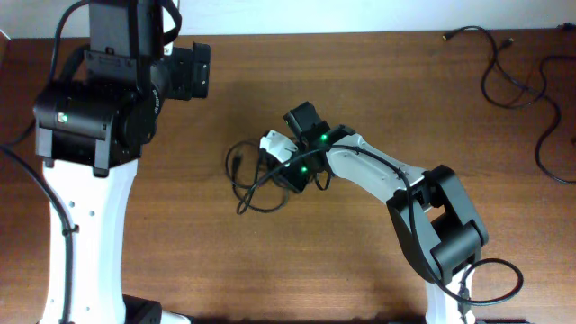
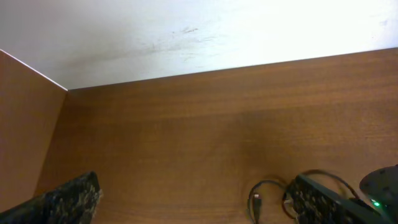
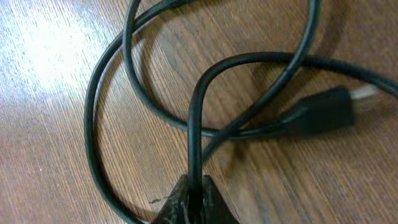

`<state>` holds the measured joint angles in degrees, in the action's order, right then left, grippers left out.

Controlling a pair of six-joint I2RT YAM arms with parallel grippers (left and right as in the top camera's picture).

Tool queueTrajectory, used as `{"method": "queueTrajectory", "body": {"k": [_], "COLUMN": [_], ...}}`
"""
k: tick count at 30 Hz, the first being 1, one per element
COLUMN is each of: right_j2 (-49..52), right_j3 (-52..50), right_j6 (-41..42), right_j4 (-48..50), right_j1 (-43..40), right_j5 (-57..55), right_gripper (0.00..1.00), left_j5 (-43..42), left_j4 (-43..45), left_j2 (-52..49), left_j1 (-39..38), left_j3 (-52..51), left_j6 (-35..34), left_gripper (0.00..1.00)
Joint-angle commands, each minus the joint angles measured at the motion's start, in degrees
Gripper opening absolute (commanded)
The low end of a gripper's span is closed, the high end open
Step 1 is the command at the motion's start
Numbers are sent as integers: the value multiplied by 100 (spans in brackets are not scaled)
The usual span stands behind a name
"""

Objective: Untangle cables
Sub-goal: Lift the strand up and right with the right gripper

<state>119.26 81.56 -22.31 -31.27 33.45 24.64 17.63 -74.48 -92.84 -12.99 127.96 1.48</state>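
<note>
A black cable [image 1: 245, 180] lies in tangled loops on the wooden table, left of centre. My right gripper [image 1: 286, 171] reaches into the tangle. In the right wrist view the right gripper [image 3: 196, 202] is shut on one strand of the black cable [image 3: 196, 124]. The cable's loops cross over each other, and a black plug with a metal tip [image 3: 326, 112] lies at the right. My left gripper [image 1: 193, 70] is high at the back left, away from the cable. Its fingers [image 2: 193, 208] are wide apart and empty. The cable end [image 2: 256, 202] shows low in the left wrist view.
More black cables [image 1: 508, 76] lie loose at the table's back right corner, and another cable [image 1: 549, 144] lies near the right edge. A white wall [image 2: 186, 31] rises behind the table's far edge. The right arm's base stands at the front right.
</note>
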Motion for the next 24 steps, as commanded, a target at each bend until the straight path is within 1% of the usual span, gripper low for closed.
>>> {"method": "queueTrajectory", "body": {"k": [1,3,4,5,6,8,10,12,13,14,15,16,17,18,19,21,22,24], "right_j2": [-289,-710,-994,-1104,-1174,-1257,-1257,-1156,-898,-699,-549,-549,-636,-787,-966,-1130,-1202,-1303], "right_j3": [555,1624,2879,3560,4098,5602,6671,6647,6472,6266,6194,6199,6301,6588,7034,7477,7567,7567], "right_j6": [4,35,302,402,490,529,702,894,922,933,935,935,1058,1237,1235,1235,1237,1231], "right_j4": [-393,-1537,-2789,-3342,-3698,-4339,-4433,-4441,-4621,-4745,-4756,-4666,-4520,-4413,-4426,-4533,-4575,-4592], "right_j1": [-22,-50,-146,-238,-343,-800,-1572,-2218,-2507,-2605,-2588,-2540,-2474,-2400,-2354,-2378,-2382,-2382], "right_j5": [11,-286,-645,-807,-887,-885,-881,-850,-763,-302,470,868,1193,1320,1329,1003,938,739], "right_gripper": [4,4,4,4,4,4,4,4,4,4,4,4,4,4,4,4,4,4], "left_j5": [63,61,61,61,61,61,63,61,61,59,59,35,-15,-24,-39,-413,-741,-1799], "left_j4": [-20,-20,-22,-20,-20,-17,-22,-22,-20,-22,-39,-72,-133,-157,-149,-120,-79,101], "left_j2": [94,94,94,94,94,94,94,94,94,94,94,94,94,94,79,-55,-186,-592], "left_j1": [42,42,42,42,42,42,42,42,42,42,42,42,42,42,42,42,42,42], "left_j3": [24,24,24,24,24,24,24,22,22,24,22,22,22,-22,-96,-160,-160,-160], "left_j6": [-57,-59,-57,-59,-59,-59,-57,-57,-59,-59,-59,-59,-59,-57,-59,-55,-11,273], "left_gripper": [99,99,99,99,99,99,99,99,99,99,99,99,99,99,99,99,99,99]}}
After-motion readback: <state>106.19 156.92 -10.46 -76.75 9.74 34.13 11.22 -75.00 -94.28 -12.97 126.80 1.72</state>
